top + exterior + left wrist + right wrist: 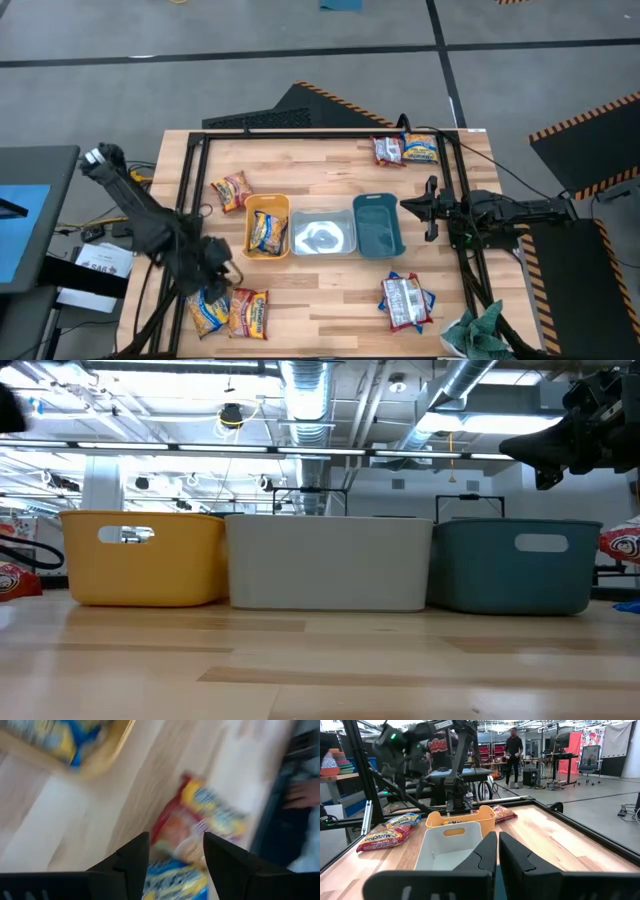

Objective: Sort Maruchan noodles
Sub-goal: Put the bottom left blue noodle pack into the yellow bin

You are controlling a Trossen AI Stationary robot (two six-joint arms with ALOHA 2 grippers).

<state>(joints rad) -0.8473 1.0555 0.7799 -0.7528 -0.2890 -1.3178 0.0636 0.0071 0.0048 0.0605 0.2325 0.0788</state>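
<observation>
Left hand [172,862] is held open above the blue-and-yellow packet [208,311] and red-orange packet [249,313] at the counter's [330,290] near-left corner, likely lined up for a pick. One blue-and-yellow packet is already seen in the orange tray [267,207]. Right hand [431,208], fingers closed and empty, is parked beside the teal tray [377,226], clear of the work.

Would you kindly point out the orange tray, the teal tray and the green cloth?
orange tray [281,205]: high view, its far rim.
teal tray [377,232]: high view, its bare floor.
green cloth [478,330]: high view, middle of its crumpled folds.
</observation>
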